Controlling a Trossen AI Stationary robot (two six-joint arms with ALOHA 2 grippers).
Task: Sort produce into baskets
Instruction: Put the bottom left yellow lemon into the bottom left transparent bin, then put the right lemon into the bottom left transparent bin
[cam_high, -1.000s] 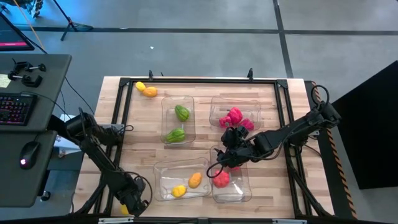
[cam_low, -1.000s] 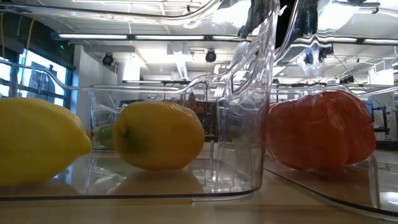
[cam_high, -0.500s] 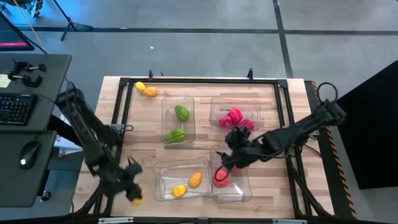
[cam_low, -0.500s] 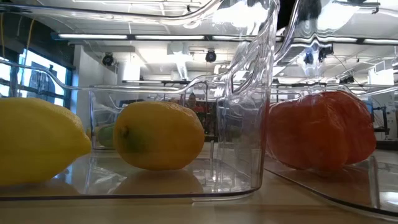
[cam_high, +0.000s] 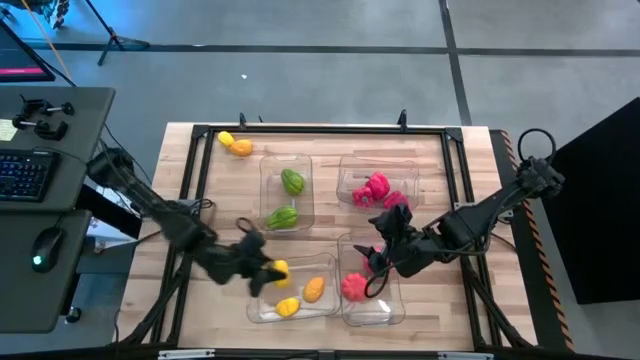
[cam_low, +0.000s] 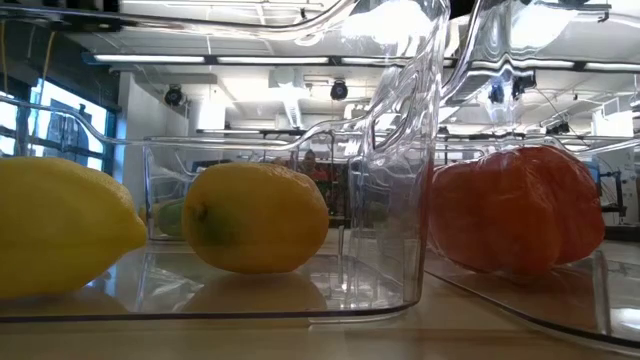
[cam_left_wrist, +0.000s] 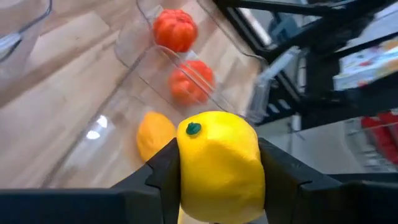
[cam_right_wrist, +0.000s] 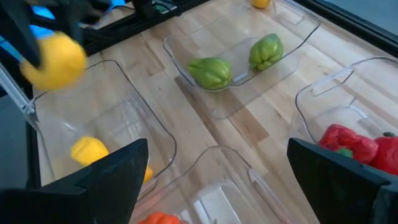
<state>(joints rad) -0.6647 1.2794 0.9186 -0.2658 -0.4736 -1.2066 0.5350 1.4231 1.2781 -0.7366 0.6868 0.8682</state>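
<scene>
A yellow lemon (cam_left_wrist: 217, 165) with a green stem spot is in my left gripper (cam_high: 268, 270), which is shut on it above the left part of the near-left basket (cam_high: 262, 308). That basket holds a yellow piece (cam_high: 287, 307) and an orange one (cam_high: 314, 289). My right gripper (cam_right_wrist: 219, 149) hangs open over the near-right basket (cam_high: 385, 312), above a red-pink piece (cam_high: 354, 288). Two green pieces (cam_high: 292, 181) lie in the far-left basket (cam_high: 268, 160). Red-pink pieces (cam_high: 378, 190) lie in the far-right basket (cam_high: 345, 165). My left gripper pinches the lemon between its two fingers (cam_left_wrist: 163, 174), one on each of its opposite sides (cam_left_wrist: 186, 180). The fingers come slanting down from the table's left. The lemon is lifted clear, with its green stem spot (cam_left_wrist: 193, 129) facing back toward the wrist.
A loose yellow piece (cam_high: 226, 139) and an orange one (cam_high: 241, 148) lie on the wood at the far left, outside the baskets. A black frame (cam_high: 320, 128) runs round the table. The four baskets crowd the middle. Bare wood (cam_high: 225, 215) shows left of the baskets.
My left gripper has risen from the table's near-left corner with the lemon, swung toward the right and far edges and turned at the wrist; it now hangs over the near-left basket. My right gripper has drawn back a little up and toward the right edge, staying open.
</scene>
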